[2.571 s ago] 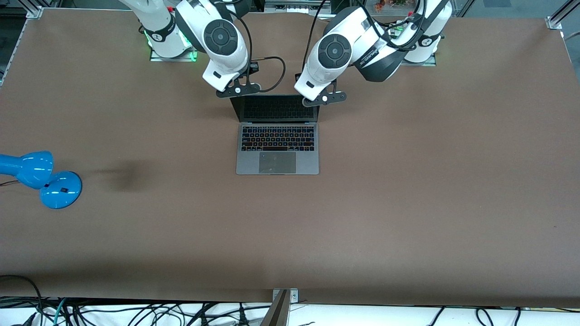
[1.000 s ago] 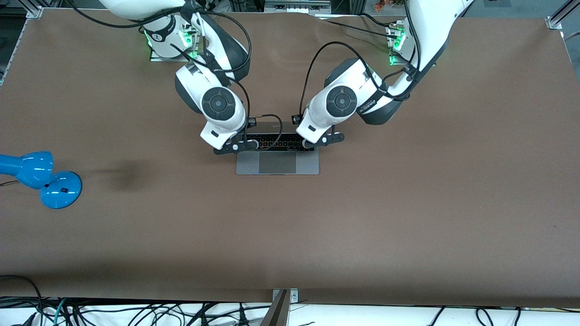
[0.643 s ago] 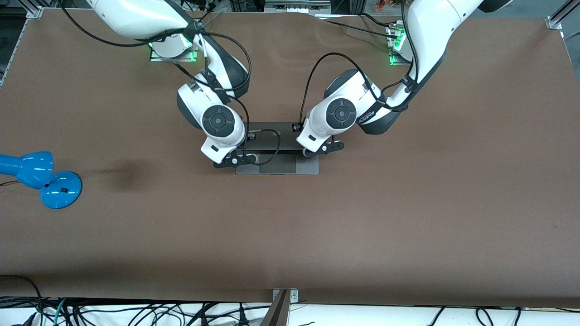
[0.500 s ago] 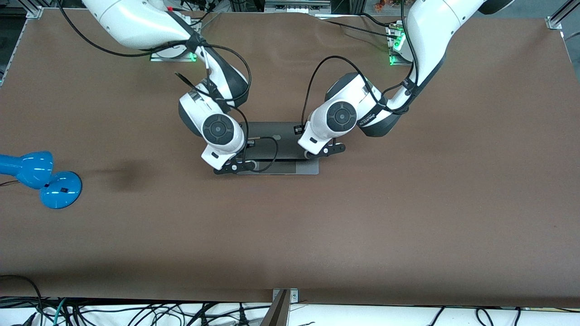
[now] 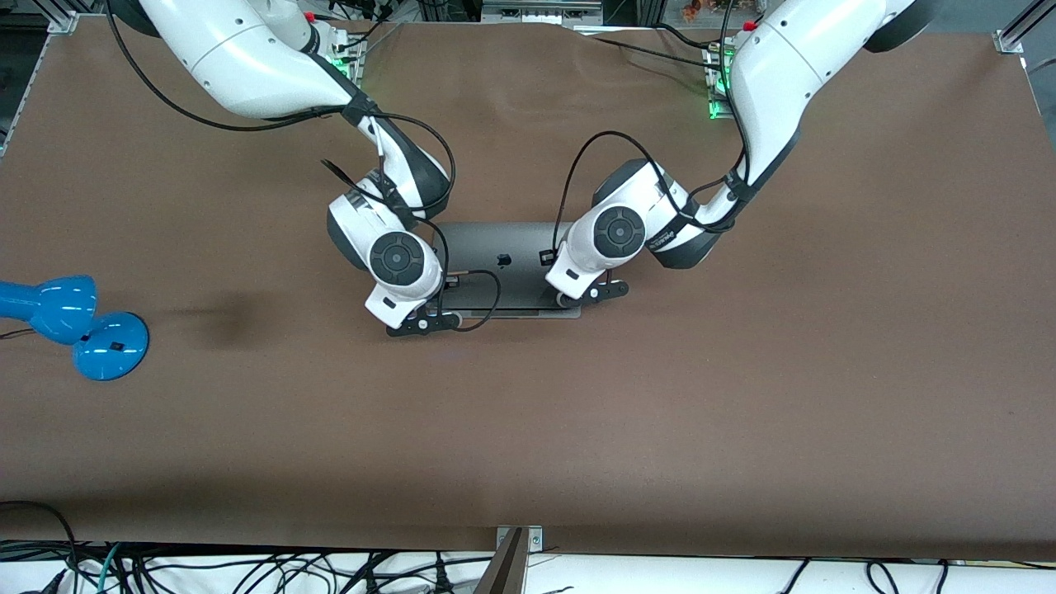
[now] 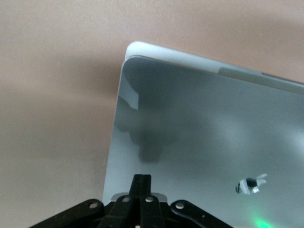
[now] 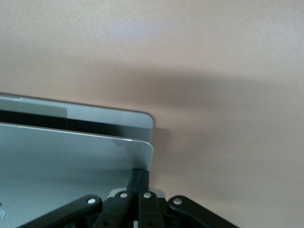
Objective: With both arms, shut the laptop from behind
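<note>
The space-grey laptop (image 5: 511, 247) lies at the table's middle with its lid almost flat and the black apple logo (image 5: 503, 261) facing up. My left gripper (image 5: 588, 295) is shut, its fingertips resting on the lid (image 6: 199, 123) near the corner toward the left arm's end. My right gripper (image 5: 421, 323) is shut at the lid's corner toward the right arm's end. In the right wrist view the shut fingertips (image 7: 140, 175) touch the lid's corner (image 7: 71, 161), and a narrow dark gap shows between the lid and the base (image 7: 109, 116). The keyboard and trackpad are hidden.
A blue desk lamp (image 5: 109, 345) stands at the table's edge toward the right arm's end. Black cables (image 5: 487, 301) hang from both wrists over the lid. Bare brown table lies nearer the front camera.
Both grippers have moved toward the front camera and down, pushing the lid from upright to almost flat. The screen, keyboard and trackpad have gone from sight.
</note>
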`<control>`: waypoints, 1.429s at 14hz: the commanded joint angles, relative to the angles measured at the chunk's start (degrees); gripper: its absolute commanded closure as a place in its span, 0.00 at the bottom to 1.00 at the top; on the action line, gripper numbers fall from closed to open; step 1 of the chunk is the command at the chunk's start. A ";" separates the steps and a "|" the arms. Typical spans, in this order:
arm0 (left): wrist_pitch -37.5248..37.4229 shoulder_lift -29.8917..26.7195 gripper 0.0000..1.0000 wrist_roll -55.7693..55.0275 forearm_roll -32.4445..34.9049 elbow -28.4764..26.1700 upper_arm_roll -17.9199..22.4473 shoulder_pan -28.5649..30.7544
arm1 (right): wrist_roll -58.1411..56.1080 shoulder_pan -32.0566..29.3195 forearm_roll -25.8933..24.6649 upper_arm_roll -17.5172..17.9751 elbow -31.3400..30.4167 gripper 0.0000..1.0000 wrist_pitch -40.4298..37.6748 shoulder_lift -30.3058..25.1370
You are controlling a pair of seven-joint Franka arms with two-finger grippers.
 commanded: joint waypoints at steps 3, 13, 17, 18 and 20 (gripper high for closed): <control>2.50 4.54 1.00 0.25 4.16 3.09 0.67 -0.50 | -0.51 0.29 -2.52 -0.46 1.84 1.00 2.23 3.65; 2.86 5.43 0.00 0.07 6.61 4.23 0.67 -0.16 | -0.42 -0.49 -2.35 -0.28 5.18 0.00 1.01 2.09; 1.81 3.15 0.00 -0.54 6.01 4.23 0.41 0.46 | -0.69 -3.65 -0.42 -0.28 5.18 0.00 -6.01 -4.07; -0.03 1.31 0.00 -1.59 6.01 4.23 0.41 0.64 | -0.69 -4.36 0.98 -0.37 5.09 0.00 -7.42 -5.38; -6.25 -3.16 0.00 -1.43 5.92 4.23 0.14 1.51 | -0.69 -6.81 3.01 -0.46 5.09 0.00 -9.88 -7.32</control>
